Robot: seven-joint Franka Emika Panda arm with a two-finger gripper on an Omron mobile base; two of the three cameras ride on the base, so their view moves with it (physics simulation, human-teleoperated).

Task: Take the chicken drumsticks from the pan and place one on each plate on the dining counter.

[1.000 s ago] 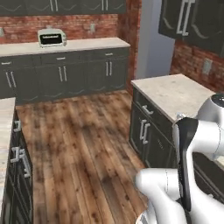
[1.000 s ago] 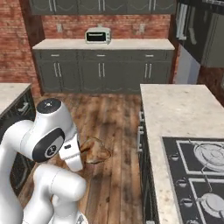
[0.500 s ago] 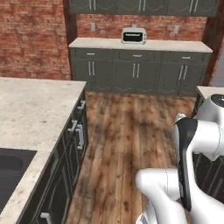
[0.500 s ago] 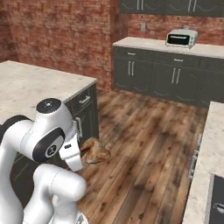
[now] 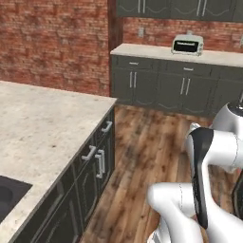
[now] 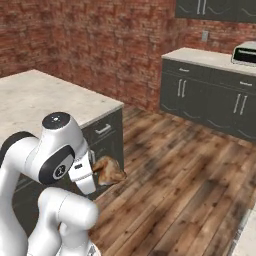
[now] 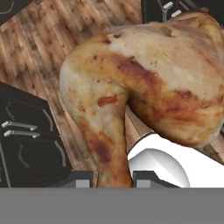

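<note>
Left base view: arm folded up low at right, w/ a big beige stone-topped counter [image 5: 42, 123] at left, dark drawers under it, a dark inset corner at its near edge, prob. a sink or hob but can't tell. Wood floor [image 5: 152, 142] between, back counter w/ a toaster oven [image 5: 187, 45] by the brick wall. No plates or pan to see from here, so I'd judge the task is mid-way at best: one drumstick lifted and on the move, nothing yet set down as far as these pics show; whether the other one is already placed, can't tell. Right base view: the gripper [image 6: 100, 172] sits tucked close to the arm's body, over the floor just beside the counter's dark base, and a golden-brown chicken drumstick [image 6: 109, 170] sticks out from it, well above the floor. Hand view: the drumstick [image 7: 144, 83] looms v. large, thick meaty end up and right, tapering leg running down btw. the two dark finger tips [image 7: 72, 178] at the bottom; jaws pinched nearly closed on the narrow bone end, firm hold by the look of it. Floor planks and dark cabinet fronts [image 7: 26, 144] below it. Left to do, I reckon: reach a plate on the dining counter, put this one down, then deal w/ the other if it's not done.
</note>
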